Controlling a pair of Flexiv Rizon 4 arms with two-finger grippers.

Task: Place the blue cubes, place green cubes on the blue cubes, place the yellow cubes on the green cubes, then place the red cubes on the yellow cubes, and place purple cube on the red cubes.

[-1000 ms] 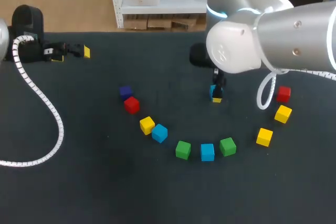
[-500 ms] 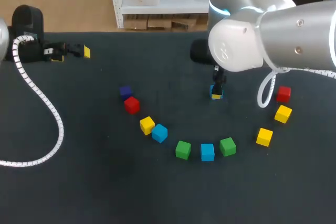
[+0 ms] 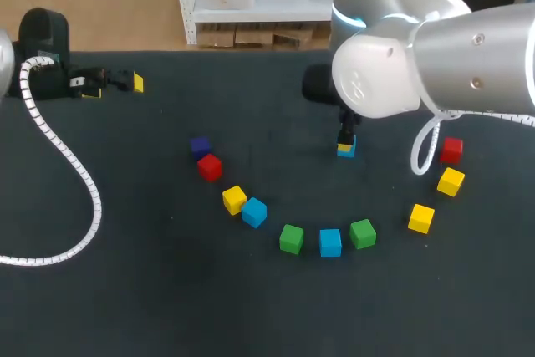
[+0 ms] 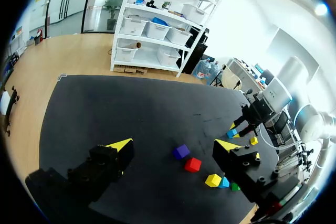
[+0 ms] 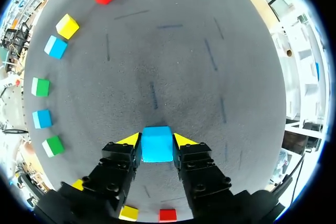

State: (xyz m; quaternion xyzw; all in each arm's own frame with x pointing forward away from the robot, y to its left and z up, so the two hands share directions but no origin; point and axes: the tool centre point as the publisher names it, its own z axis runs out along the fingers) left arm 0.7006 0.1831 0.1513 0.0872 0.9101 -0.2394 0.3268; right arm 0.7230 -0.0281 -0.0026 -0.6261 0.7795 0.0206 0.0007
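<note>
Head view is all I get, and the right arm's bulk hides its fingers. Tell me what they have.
Observer: In the right wrist view the right fingers clamp a blue cube, with one yellow tip against each side.
Operator: Now check the left fingers. They're side-on to me.
Observer: In the left wrist view the left fingers stand wide apart with nothing between them.
</note>
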